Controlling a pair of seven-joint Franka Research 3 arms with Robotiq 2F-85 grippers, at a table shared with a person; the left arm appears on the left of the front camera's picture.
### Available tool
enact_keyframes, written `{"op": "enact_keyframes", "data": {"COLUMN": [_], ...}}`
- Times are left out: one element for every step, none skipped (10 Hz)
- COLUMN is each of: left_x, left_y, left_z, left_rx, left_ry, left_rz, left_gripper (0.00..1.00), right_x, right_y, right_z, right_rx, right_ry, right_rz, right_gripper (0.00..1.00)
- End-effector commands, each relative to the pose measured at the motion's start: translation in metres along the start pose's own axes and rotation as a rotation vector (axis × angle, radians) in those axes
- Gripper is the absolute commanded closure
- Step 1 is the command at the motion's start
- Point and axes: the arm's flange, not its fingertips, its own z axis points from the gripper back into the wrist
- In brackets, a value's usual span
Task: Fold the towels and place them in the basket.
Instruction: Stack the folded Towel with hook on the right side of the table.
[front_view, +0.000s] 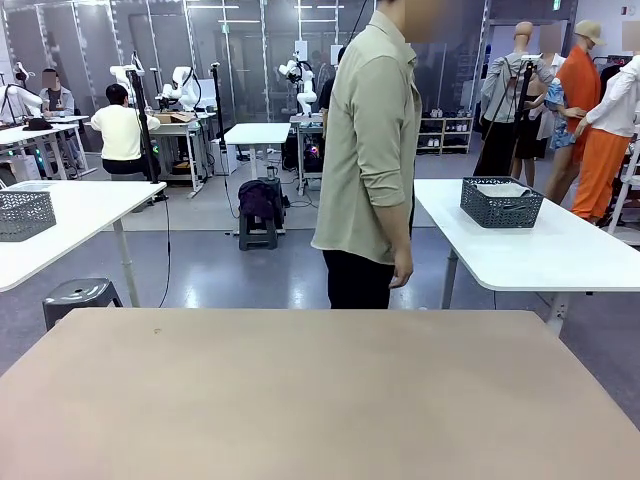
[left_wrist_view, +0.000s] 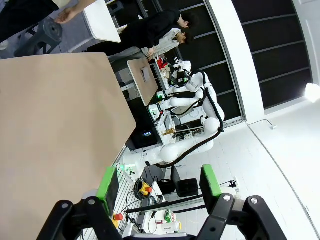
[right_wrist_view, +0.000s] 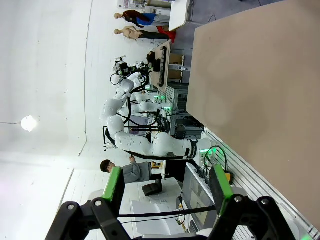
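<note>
The brown table (front_view: 310, 390) lies bare in the front view, with a person (front_view: 370, 160) standing at its far edge, one hand (front_view: 402, 270) hanging down. A dark grey mesh basket (front_view: 501, 202) stands on a white side table (front_view: 540, 250) behind on the right. It holds something pale, and I cannot tell whether that is one of the towels. My left gripper (left_wrist_view: 159, 185) is open, off the table's side, with nothing between its green pads (left_wrist_view: 107, 182). My right gripper (right_wrist_view: 167, 186) is also open and empty, likewise off the side of the brown table (right_wrist_view: 260, 90).
A second grey mesh basket (front_view: 25, 213) sits on a white table at the left. A grey stool (front_view: 80, 295) stands just past the brown table's far left corner. Other tables and people are farther back in the room.
</note>
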Motion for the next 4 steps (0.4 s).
{"op": "enact_keyframes", "data": {"left_x": [-0.0031, -0.0031, -0.0031, -0.0031], "left_y": [-0.0011, -0.0011, -0.0011, -0.0011], "left_z": [-0.0024, -0.0024, -0.0024, -0.0024], "left_rx": [0.014, 0.014, 0.014, 0.014], "left_ry": [-0.004, -0.004, -0.004, -0.004], "left_rz": [0.002, 0.002, 0.002, 0.002], "left_gripper": [0.16, 0.16, 0.16, 0.16], "right_x": [-0.0007, -0.0007, -0.0007, -0.0007], "right_y": [0.0012, 0.0012, 0.0012, 0.0012], "right_z": [0.0002, 0.0002, 0.0002, 0.0002], "right_rx": [-0.001, -0.001, -0.001, -0.001], "right_ry": [-0.001, -0.001, -0.001, -0.001], "right_rz": [0.004, 0.004, 0.004, 0.004], "right_gripper": [0.13, 0.13, 0.13, 0.13]}}
